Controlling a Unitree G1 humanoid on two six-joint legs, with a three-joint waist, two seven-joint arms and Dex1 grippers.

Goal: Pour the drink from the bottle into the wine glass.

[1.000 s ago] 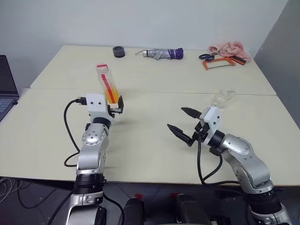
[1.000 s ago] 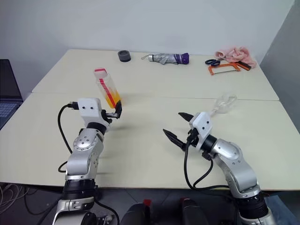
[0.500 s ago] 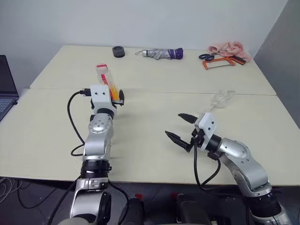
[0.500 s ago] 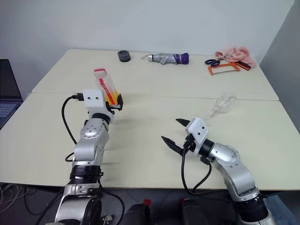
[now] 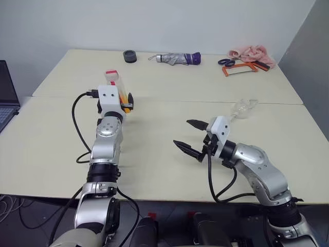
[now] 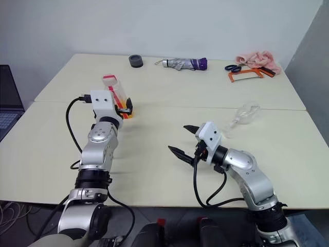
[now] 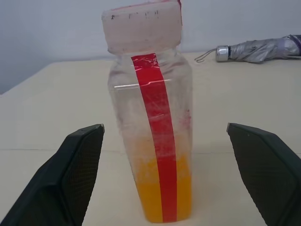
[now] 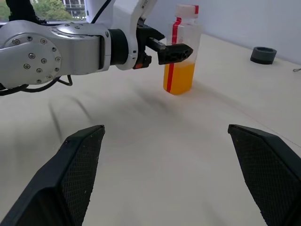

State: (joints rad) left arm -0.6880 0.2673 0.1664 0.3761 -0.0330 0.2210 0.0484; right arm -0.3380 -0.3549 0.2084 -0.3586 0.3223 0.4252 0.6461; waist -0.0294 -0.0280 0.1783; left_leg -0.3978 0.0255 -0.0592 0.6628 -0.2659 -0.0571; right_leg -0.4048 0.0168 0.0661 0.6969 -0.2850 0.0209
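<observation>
Since a second ago the bottle [image 7: 151,113] has stayed standing upright on the table [image 5: 164,154], and the left gripper [image 8: 175,51] has pushed forward along the table toward it. The right gripper [image 5: 190,137] has drifted a little to the left.

The left gripper's fingers [image 7: 70,179] are spread wide, one on each side of the bottle with clear gaps between them and its walls, so nothing is pinched. The bottle carries its pale cap and a red strip down one face, and the drink [image 7: 162,195] fills only its lower part. It stands on the left half of the table, just short of the seam between the two tabletops.

The right gripper hangs above the table's near middle, its fingers [image 8: 75,174] also spread wide and empty, pointing toward the bottle.

The wine glass [image 5: 243,108] lies on its side on the right of the table, beyond the right gripper and well apart from the bottle.

Along the far edge sit a dark tape roll [image 5: 130,56], a folded umbrella [image 5: 179,59], scissors [image 5: 226,62], an orange-handled saw [image 5: 240,68] and a pink cloth [image 5: 249,52]. A laptop [image 5: 7,95] shows at the far left.
</observation>
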